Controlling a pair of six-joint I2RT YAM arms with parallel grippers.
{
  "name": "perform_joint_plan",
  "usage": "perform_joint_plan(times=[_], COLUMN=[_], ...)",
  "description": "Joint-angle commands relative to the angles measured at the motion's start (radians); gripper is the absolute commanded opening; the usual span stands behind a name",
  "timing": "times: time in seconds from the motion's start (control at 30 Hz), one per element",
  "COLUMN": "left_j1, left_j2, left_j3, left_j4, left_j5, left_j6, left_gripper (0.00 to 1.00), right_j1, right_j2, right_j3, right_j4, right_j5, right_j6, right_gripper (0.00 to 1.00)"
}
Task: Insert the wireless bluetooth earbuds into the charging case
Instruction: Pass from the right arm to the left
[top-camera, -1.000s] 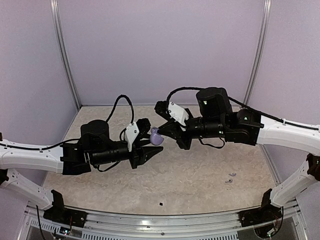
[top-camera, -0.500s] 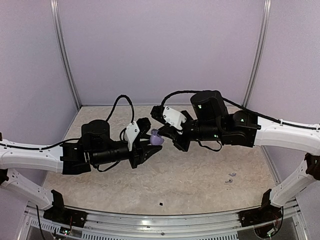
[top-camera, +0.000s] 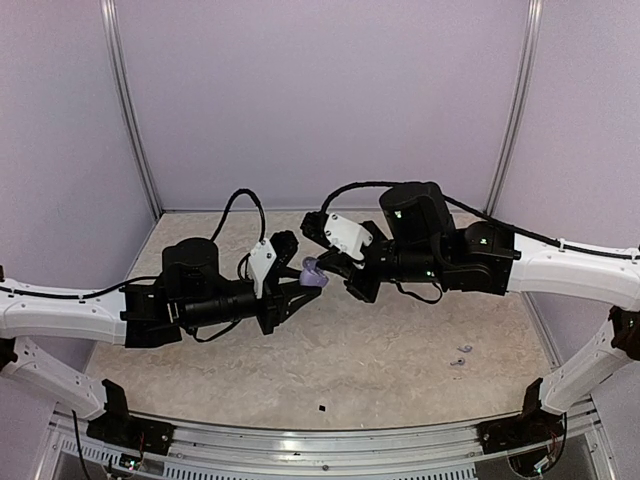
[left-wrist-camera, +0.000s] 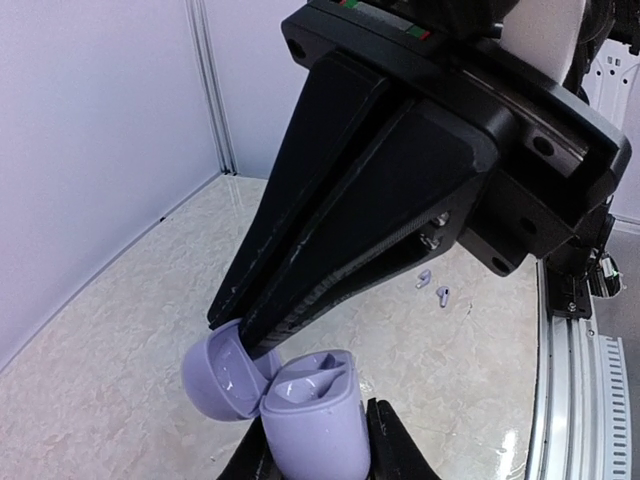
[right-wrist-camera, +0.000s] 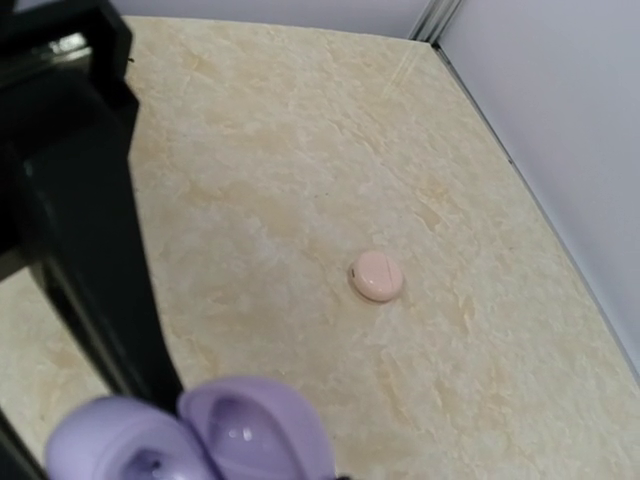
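Case (left-wrist-camera: 310, 420): lilac, held off the worktop (top-camera: 400, 370) between my two arms, open end tilted toward my right arm.
Left fingers (left-wrist-camera: 395, 455): closing on the case body from both sides.
Right fingers (left-wrist-camera: 330, 230): drawn nearly together, tips at the open lid (left-wrist-camera: 222, 378) — they look to pinch its rim.
Earbuds (top-camera: 460, 356): two on the worktop, well apart from the case, off to the right and nearer the front edge — my right arm is the closer one.
Hard to make out: which way the stems point, as the earbuds are too small; the case sockets look empty.
Also present: pink round case (right-wrist-camera: 377, 275) on the worktop.
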Motion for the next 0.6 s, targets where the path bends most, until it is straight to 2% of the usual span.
perform_joint_plan(times=[0.0,0.13,0.37,0.5,0.57], left_j1=[0.020,0.024,0.044,0.071,0.084], left_j2=[-0.030,-0.033,-0.053,-0.065,-0.078], left_j3=[-0.006,-0.030,-0.085,-0.133,-0.183], left_j4=[0.061,0.096,0.166,0.234,0.326], left_j5=[-0.007,0.012,0.052,0.104,0.166], left_j6=[-0.015,-0.012,-0.020,-0.026,-0.020], left_gripper=[0.21,0.17,0.11,0.07,0.06], right_j1=[0.017,0.019,0.020,0.019,0.017], right_j2=[0.012,0.007,-0.025,-0.064,-0.100], right_j3=[0.022,0.021,0.013,-0.014,-0.036], right_j4=[-0.020,-0.020,-0.007,0.016,0.041], right_j5=[0.010,0.003,-0.045,-0.072,-0.079], right_j6=[0.000,-0.001,0.015,0.034,0.053], right_gripper=[0.00,0.05,0.34,0.42,0.46])
